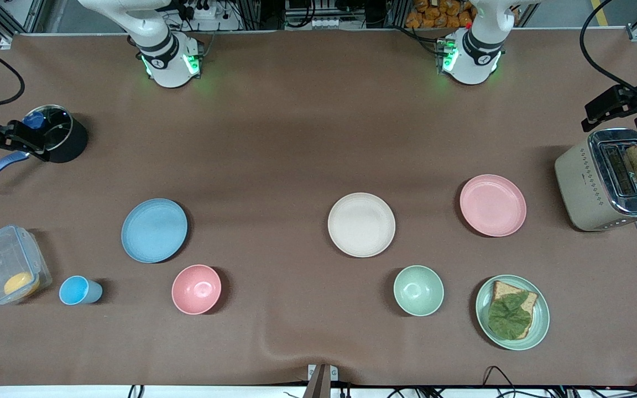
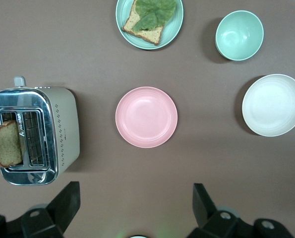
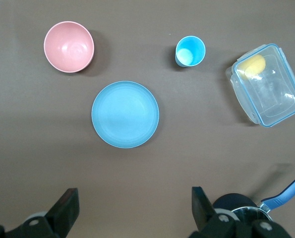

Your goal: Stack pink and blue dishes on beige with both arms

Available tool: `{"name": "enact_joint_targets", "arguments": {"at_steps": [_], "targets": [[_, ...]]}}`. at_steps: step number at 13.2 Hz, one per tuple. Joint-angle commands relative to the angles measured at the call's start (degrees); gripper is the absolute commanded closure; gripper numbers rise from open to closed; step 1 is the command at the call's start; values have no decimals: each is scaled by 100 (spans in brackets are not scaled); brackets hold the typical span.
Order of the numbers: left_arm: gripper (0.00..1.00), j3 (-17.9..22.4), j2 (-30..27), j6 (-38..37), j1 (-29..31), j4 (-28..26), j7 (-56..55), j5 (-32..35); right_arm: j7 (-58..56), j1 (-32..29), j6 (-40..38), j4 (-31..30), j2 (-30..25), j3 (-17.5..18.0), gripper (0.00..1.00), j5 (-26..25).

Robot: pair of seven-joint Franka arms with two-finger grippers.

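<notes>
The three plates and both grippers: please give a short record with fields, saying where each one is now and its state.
beige plate: bare, mid-table
pink plate: flat on the table, beside the beige plate toward the left arm's end, next to the toaster
blue plate: flat on the table, toward the right arm's end, apart from the beige plate
stacking: not yet begun
left gripper: open, empty, high over the table by the pink plate
right gripper: open, empty, high over the table by the blue plate
</notes>
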Motion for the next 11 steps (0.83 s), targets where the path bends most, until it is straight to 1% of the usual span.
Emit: {"name": "enact_joint_targets", "arguments": {"at_steps": [1, 5, 6, 7, 8, 9, 11], "targets": [[0, 1, 38, -133, 13, 119, 100, 125, 61, -28, 0, -64, -125, 18, 0, -33], [0, 62, 99, -134, 101, 102, 100, 116, 61, -28, -18, -56, -98, 18, 0, -33], [0, 123, 204, -134, 197, 76, 108, 125, 52, -19, -18, -56, -81, 18, 0, -33], [0, 124, 423, -142, 242, 58, 82, 125, 17, -2, -18, -56, -72, 27, 0, -42], [0, 124, 512, -221, 346, -160, -5, 82, 8, 16, -18, -56, -46, 27, 0, -42], [0, 124, 547, -100, 434, -458, -23, 99, 8, 33, 0, -38, -11, 35, 0, -42], [0, 124, 557, 723, 497, -1186, -23, 108, 8, 25, -9, 67, 68, 35, 0, -42]]}}
